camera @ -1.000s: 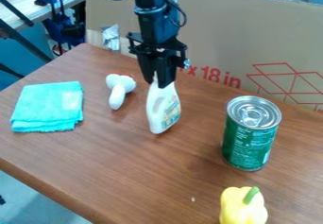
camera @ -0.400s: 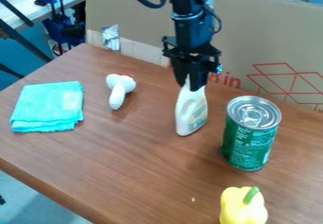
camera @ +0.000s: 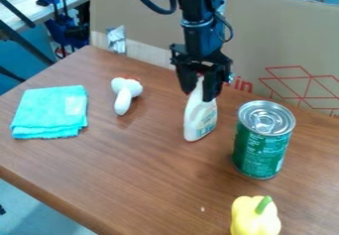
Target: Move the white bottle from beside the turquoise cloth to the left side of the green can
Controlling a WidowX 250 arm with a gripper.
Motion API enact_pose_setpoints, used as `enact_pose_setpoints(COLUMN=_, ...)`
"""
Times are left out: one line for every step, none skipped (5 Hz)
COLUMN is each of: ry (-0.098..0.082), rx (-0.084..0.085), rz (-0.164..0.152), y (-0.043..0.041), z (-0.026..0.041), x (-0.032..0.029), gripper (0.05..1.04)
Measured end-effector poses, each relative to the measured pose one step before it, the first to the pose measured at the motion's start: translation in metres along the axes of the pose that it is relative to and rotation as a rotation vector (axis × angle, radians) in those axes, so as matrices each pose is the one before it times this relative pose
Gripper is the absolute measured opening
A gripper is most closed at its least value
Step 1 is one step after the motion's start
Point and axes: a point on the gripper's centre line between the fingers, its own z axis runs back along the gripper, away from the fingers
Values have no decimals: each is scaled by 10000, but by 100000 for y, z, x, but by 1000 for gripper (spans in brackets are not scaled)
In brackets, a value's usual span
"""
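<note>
Carried white plastic bottle (camera: pixel 199 120) nearer green can (camera: pixel 259 147), then opened gripper (camera: pixel 198 95) around its top. Left bottle upright on wooden table (camera: pixel 159 179). Judged release in hand; called next for straight withdrawal, without tipping.

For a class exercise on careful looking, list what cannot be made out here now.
In the camera view:
White bottle: upper part, partly hidden by the gripper.
Yellow pepper: lower end, cut off by the bottom edge.
Green can: small print, too small to read.
Teal cloth: inner folds, hidden by its top layer.
</note>
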Motion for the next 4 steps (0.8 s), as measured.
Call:
enact_pose_setpoints(ry=59, rx=106, rz=229, y=-22, z=-289, x=-406, gripper=1012)
enact_pose_setpoints(ry=-721, rx=115, rz=47, y=-395, z=2252, x=-429, gripper=1010)
enact_pose_setpoints(ry=160, rx=814, rz=27, y=-860, z=3125, x=-1833, gripper=1005)
enact_pose_setpoints(ry=1471, rx=142, rz=58, y=-462, z=1599, x=-2939, gripper=1003)
